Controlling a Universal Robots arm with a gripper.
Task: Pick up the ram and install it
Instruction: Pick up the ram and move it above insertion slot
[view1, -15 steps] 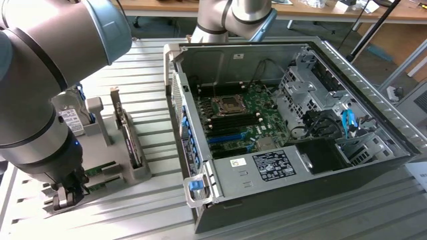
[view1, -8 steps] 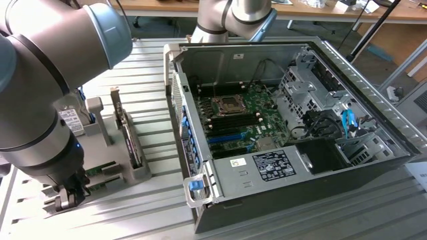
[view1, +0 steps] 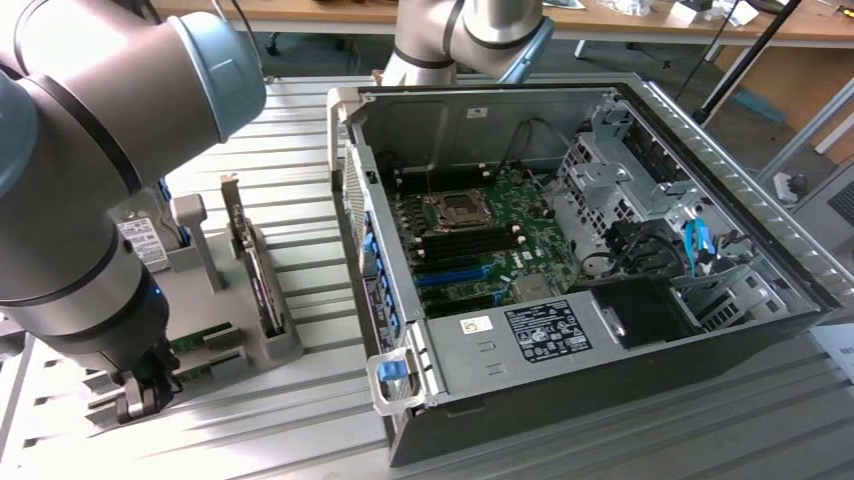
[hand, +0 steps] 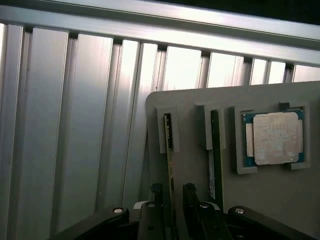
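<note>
Two ram sticks stand on edge in slots of a grey holder (hand: 190, 165). My gripper (hand: 172, 189) straddles the ram (hand: 169, 145) in the outer slot, with one dark finger (hand: 156, 192) on each side and a narrow gap to the board on both sides. The jaws stand open around it. A second ram stick (hand: 214, 155) stands in the neighbouring slot. In the exterior view my gripper (view1: 140, 398) is low over the holder (view1: 274, 345) at the exterior view's left, beside the open computer case (view1: 561, 250). The black memory slots (view1: 461, 245) lie on the green motherboard (view1: 514, 215) inside.
A square silver processor chip (hand: 274, 137) sits in a recess of the holder past the second stick. A larger card with a metal bracket (view1: 251, 265) stands upright in the holder. The ribbed metal table (hand: 75, 125) runs under everything. The case wall (view1: 360, 200) rises next to the holder.
</note>
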